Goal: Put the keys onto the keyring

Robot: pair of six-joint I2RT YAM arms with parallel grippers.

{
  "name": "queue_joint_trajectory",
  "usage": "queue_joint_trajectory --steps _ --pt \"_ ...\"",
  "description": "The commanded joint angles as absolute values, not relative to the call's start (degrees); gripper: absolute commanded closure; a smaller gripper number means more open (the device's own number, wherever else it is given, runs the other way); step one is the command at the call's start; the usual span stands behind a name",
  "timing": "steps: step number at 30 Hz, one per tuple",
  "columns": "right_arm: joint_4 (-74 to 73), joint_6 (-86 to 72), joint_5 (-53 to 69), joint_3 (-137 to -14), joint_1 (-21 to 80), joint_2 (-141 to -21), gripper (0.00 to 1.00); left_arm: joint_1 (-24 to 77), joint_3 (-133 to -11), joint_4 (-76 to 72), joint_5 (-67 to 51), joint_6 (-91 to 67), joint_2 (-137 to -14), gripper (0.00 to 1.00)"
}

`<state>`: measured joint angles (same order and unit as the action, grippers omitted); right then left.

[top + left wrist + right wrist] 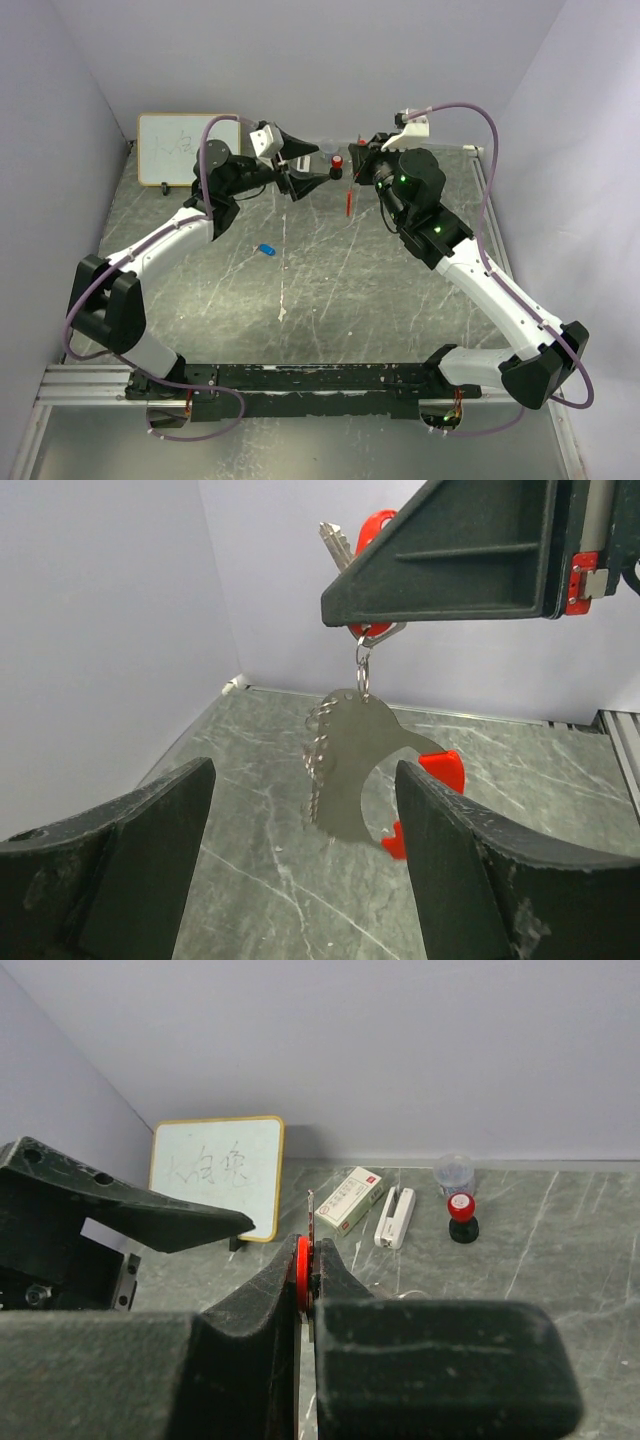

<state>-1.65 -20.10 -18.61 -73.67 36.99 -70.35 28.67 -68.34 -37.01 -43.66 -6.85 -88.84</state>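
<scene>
Status: 1 of 2 keys appears done. The small red-headed, silver-bladed key (pixel 378 525) seems threaded on the thin metal keyring with grey strip and curved red strap (pixel 350 750), though the junction is partly hidden. The small blue-headed key (pixel 266 249) lies loose on the grey marbled table (pixel 400 300), in front and to the right of the wood-framed whiteboard (pixel 188 148); it is not yet fitted.

Right gripper (pixel 308 1278): clenched on the red key head, raised to the right of the whiteboard, keyring dangling beneath.

Left gripper (pixel 305 775): released, jaws wide, levelled at the hanging keyring.
</scene>
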Motion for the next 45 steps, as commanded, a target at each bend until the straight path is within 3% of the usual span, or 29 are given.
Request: queue_joint_trajectory --steps 1,24,32,39,45 --pt "-0.8 -19.1 -17.9 -75.5 37.0 -70.6 1.00 29.5 -71.0 -36.9 -47.9 -6.6 -90.0 0.17" --pt "-0.1 -19.4 -16.0 -74.5 37.7 -71.0 1.00 33.8 -76.4 -35.7 -49.3 -7.8 -94.6 0.34" --pt "0.0 -19.6 -15.4 -74.5 38.1 -71.1 1.00 34.2 -78.5 -34.6 -48.9 -7.9 -95.7 0.48" --pt "0.1 -19.5 -15.6 -74.7 38.6 -71.0 1.00 34.2 -78.9 -33.6 -49.3 -8.3 -96.2 0.67" --pt "0.3 -19.4 -15.8 -75.1 38.8 -71.2 1.00 34.3 -78.3 -33.0 -48.6 -7.8 -95.7 0.73"
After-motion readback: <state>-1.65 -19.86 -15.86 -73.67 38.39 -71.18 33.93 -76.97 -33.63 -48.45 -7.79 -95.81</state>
